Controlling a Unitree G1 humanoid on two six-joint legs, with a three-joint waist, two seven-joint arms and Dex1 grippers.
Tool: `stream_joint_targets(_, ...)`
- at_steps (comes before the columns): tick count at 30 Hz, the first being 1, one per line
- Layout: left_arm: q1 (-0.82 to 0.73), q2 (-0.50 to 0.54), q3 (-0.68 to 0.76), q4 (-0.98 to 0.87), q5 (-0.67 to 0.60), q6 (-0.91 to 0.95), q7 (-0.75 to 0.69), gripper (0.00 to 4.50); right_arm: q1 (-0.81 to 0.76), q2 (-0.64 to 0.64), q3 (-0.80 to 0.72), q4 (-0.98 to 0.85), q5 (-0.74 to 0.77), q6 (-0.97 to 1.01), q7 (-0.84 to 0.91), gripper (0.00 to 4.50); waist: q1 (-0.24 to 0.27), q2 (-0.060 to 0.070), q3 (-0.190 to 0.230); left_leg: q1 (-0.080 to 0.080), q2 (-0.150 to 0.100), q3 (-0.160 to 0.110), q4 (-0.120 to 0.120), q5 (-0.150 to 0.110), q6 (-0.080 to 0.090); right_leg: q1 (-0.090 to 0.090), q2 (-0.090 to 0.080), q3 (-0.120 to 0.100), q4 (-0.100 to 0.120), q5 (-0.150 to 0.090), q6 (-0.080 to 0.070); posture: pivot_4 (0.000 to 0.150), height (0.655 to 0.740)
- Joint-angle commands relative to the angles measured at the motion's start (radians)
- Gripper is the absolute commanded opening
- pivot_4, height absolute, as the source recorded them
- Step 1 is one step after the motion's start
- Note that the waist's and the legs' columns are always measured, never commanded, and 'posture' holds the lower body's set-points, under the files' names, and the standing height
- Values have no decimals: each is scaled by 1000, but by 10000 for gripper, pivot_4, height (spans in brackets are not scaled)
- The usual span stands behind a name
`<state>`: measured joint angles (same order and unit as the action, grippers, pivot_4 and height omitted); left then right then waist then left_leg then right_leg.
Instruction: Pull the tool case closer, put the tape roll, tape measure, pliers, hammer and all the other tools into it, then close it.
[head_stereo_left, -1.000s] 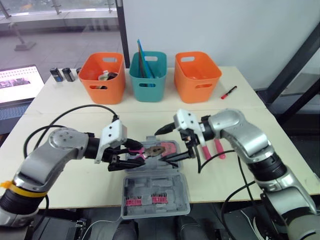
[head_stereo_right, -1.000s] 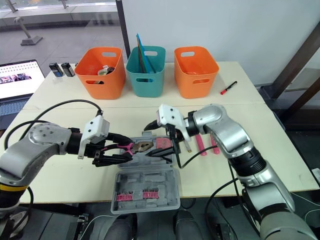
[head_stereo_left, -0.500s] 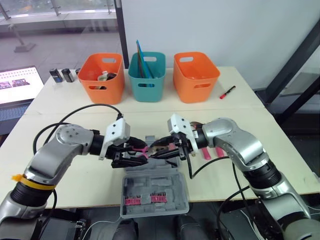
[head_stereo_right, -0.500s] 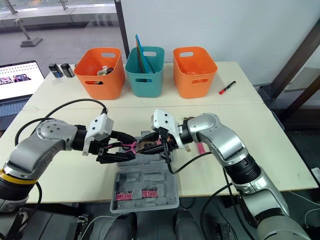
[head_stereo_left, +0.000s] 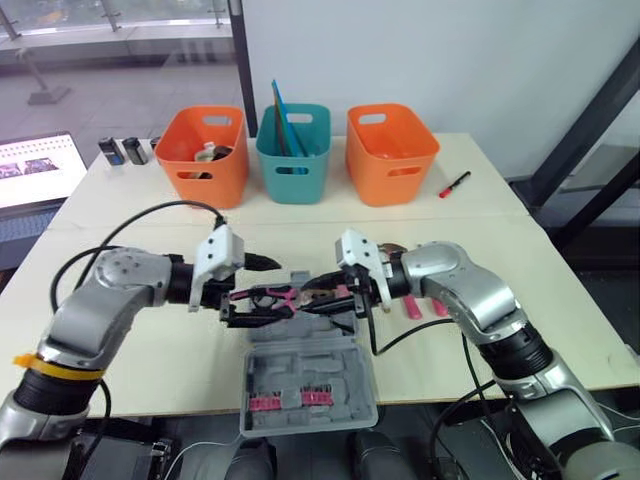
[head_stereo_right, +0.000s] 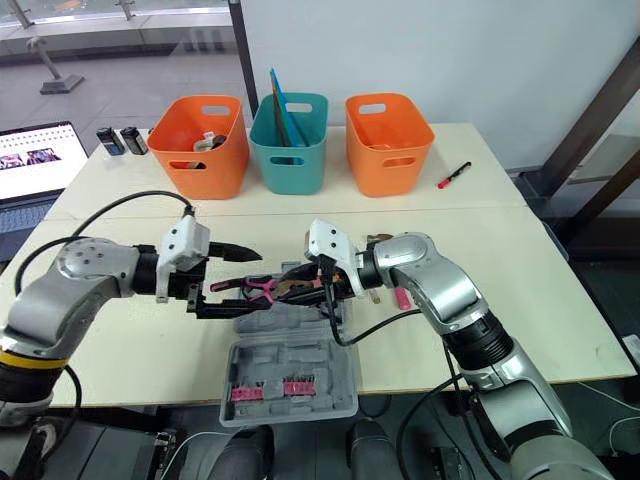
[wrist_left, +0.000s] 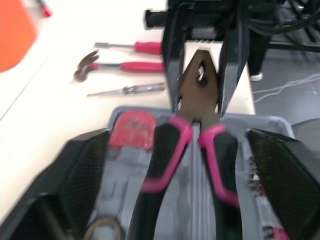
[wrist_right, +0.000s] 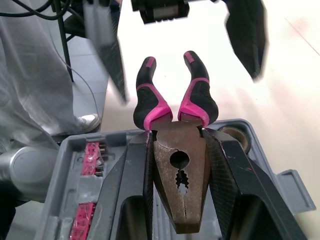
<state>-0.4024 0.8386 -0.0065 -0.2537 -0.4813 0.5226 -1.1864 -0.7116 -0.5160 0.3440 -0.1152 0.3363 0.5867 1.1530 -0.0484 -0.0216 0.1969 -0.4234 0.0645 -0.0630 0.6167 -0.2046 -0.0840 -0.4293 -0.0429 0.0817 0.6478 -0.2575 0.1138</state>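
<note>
Head view: our right gripper (head_stereo_left: 318, 297) is clamped on the pliers (head_stereo_left: 272, 297) head, just above the tool case (head_stereo_left: 310, 372). Left gripper (head_stereo_left: 262, 288) is spread wide around the handles. We should lower them flat into the case, then release. Left wrist view adds a hammer (wrist_left: 115, 65) beyond the case. Right wrist view adds the finger contact on the head's sides.

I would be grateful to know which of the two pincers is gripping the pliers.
The right pincer: it clamps the metal head of the pliers, while the left pincer stands open around the pink handles without touching them.

Pliers (head_stereo_left: 288, 297) above tool case (head_stereo_left: 310, 372)
</note>
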Motion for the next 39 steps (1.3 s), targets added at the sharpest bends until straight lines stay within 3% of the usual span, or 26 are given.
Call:
stream_joint_targets(1, 87, 74, 149, -25, -49, 28, -1, 45000, -48, -41, -34, 32, -30, -93, 40, 9758, -1, 0, 0, 0, 0, 0, 0, 0, 0, 0, 0, 0, 0, 0, 0, 1500, 7364)
stream_joint_targets(5, 275, 138, 294, -65, -60, 28, -16, 45000, -65, -55, -13, 135, -88, -193, 66, 9758, -2, 0, 0, 0, 0, 1, 0, 0, 0, 0, -1, 0, 0, -1, -1, 1500, 7364)
stream_joint_targets(9, 465, 137, 441, -123, -98, 62, -24, 45000, -76, -33, 37, 235, -155, -282, 96, 9758, -3, 0, 0, 0, 0, 1, 0, 0, 0, 0, -1, 0, 0, -1, -1, 1500, 7364)
stream_joint_targets(16, 642, 88, 529, -190, -112, 48, 14, 45000, -107, 51, 98, 431, -243, -395, 112, 9758, -7, 0, 0, 1, 0, 1, 0, 0, 0, 0, -1, 0, 0, -1, -2, 1500, 7364)
stream_joint_targets(27, 721, 64, 549, -213, -104, 37, 72, 45000, -131, 163, 112, 614, -310, -494, 122, 9758, -22, 0, 0, 2, 0, 2, -1, 0, 0, 0, -1, 0, 0, -1, -2, 1500, 7364)
stream_joint_targets(39, 658, 89, 485, -186, -91, 33, 86, 45000, -123, 247, 83, 738, -333, -531, 86, 9758, -30, 0, 0, 7, 1, 2, -3, 0, 0, 2, 0, 1, 1, -1, -2, 1500, 7364)
